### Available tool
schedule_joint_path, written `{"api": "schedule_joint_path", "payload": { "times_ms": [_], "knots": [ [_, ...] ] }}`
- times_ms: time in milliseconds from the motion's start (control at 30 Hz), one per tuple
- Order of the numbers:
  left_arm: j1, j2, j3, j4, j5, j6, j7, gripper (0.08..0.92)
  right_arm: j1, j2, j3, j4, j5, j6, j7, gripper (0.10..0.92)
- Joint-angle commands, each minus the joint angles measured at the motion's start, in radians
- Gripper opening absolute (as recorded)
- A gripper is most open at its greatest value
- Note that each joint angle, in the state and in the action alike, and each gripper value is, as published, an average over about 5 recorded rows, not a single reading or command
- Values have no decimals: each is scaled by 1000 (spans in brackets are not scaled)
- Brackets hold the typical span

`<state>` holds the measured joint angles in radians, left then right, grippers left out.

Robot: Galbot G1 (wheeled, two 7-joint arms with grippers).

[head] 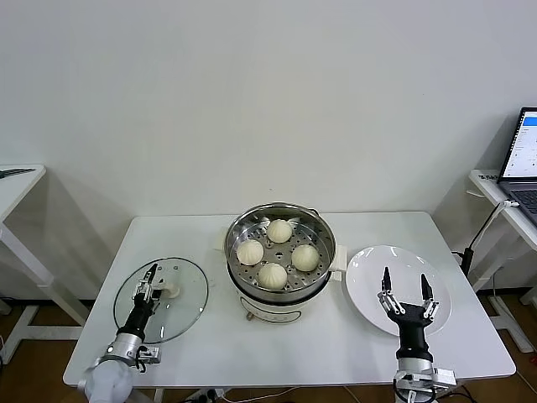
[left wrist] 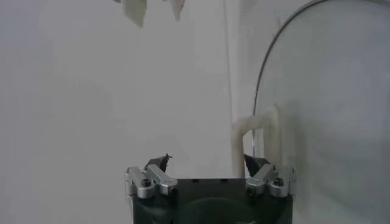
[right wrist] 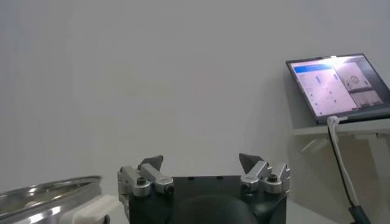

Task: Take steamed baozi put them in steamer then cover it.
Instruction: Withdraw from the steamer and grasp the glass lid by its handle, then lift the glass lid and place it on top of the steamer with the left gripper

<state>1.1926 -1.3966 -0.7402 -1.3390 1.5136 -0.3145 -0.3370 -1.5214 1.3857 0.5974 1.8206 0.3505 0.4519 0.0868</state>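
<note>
Left gripper (head: pixel 148 284) fingers spread at lid (head: pixel 186 306); right gripper (head: pixel 406 291) spread; no legible writing.

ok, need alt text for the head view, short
Four steamed baozi sit inside the steamer at the centre of a white table. The left tool is over the glass lid's handle, jaws around it; the right tool hovers open above an empty white plate.
</note>
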Motion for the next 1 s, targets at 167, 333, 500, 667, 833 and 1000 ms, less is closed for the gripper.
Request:
{"api": "schedule_joint_path", "payload": {
  "times_ms": [167,333,500,667,833,1000],
  "knots": [
    [-20,-5,-7,54,19,4,-21,592,-7,2,-4,-6,-13,16,1,823],
    [-9,-5,-14,31,19,0,-28,453,-8,3,-9,-10,-17,21,1,823],
    [10,-8,-17,-18,14,-17,-34,307,-3,5,-14,-15,-19,22,3,823],
    [54,-6,-25,-127,-18,-16,-23,196,-2,4,-15,-14,-19,21,4,823],
    [131,30,-49,-335,-98,36,32,190,1,3,-16,-9,-18,18,5,823],
    [207,99,-46,-536,-246,181,173,190,5,0,-13,-11,-15,18,5,823]
  ]
}}
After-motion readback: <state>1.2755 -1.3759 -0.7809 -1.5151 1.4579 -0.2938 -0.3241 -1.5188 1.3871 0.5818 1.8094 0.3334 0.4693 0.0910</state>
